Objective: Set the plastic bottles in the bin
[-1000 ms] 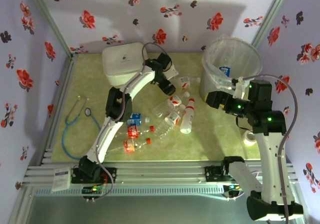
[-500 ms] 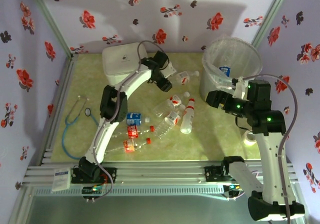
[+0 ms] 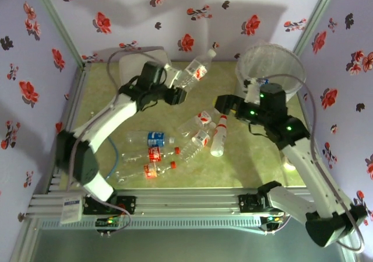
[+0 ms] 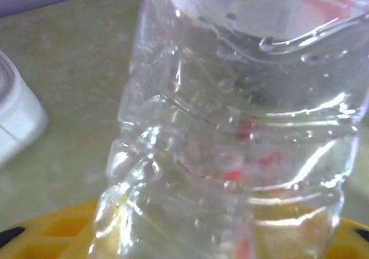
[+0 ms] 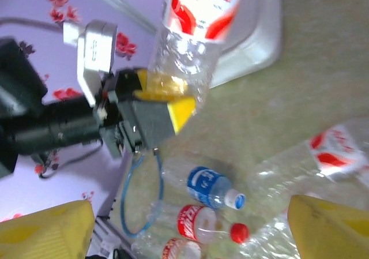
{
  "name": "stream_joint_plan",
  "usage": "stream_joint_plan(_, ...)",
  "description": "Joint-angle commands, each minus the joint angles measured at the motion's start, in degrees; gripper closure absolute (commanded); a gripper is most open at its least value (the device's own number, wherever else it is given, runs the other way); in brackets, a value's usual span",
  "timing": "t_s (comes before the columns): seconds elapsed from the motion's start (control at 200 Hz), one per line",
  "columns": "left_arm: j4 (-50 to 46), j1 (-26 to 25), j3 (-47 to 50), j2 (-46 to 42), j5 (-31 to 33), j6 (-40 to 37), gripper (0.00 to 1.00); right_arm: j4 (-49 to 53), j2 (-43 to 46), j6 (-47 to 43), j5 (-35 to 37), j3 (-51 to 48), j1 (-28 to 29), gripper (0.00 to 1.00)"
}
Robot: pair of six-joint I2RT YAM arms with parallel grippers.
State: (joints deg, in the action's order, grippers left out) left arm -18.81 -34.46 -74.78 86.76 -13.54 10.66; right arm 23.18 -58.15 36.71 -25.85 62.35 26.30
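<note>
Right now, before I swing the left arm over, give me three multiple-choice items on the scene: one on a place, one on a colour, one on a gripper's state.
1. Where is the bottle in the left gripper, relative to the bin?
A. Inside it
B. Held up, left of it
C. Lying right of it

2. What colour is that bottle's label?
A. Blue
B. Green
C. Red

3. How is the right gripper?
A. Open, gripping nothing
B. Shut on a bottle
C. Shut on the bin's rim

Answers:
1 B: the top view shows it raised in the grip, short of the bin.
2 C: the right wrist view shows red print on white.
3 A: its fingers stand wide apart, closed on nothing.
</note>
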Motion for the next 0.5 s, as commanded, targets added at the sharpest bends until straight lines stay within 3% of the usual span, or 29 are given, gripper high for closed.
stream_joint_plan(0.0, 17.32, -2.94, 12.85, -5.20, -2.24, 17.01, 0.54, -14.99, -3.78, 2.29, 1.81, -0.94, 4.52, 0.12)
stream_joint_plan(0.16, 31.59, -7.72, 27.79, -12.13, 1.72, 28.12, 0.59, -10.18, -12.06, 0.72, 6.51, 3.00, 5.60, 0.11)
stream_joint_plan(0.25, 30.02, -8.79, 28.45, -14.19, 4.63, 26.41, 0.62, -10.45, -14.76, 2.11, 6.89, 3.10, 5.76, 0.11)
stream_joint_plan(0.36, 26.44, -8.86, 26.25, -14.18, 4.59, 22.49, 0.62, -13.46, -16.41, 5.81, 7.38, 1.49, 6.28, 0.11)
stream_joint_plan(0.495, 28.58, -10.21, 25.61, -12.25, 3.19, 22.30, 0.63, -15.67, -17.67, 7.93, 6.61, 2.10, 7.51, 0.11)
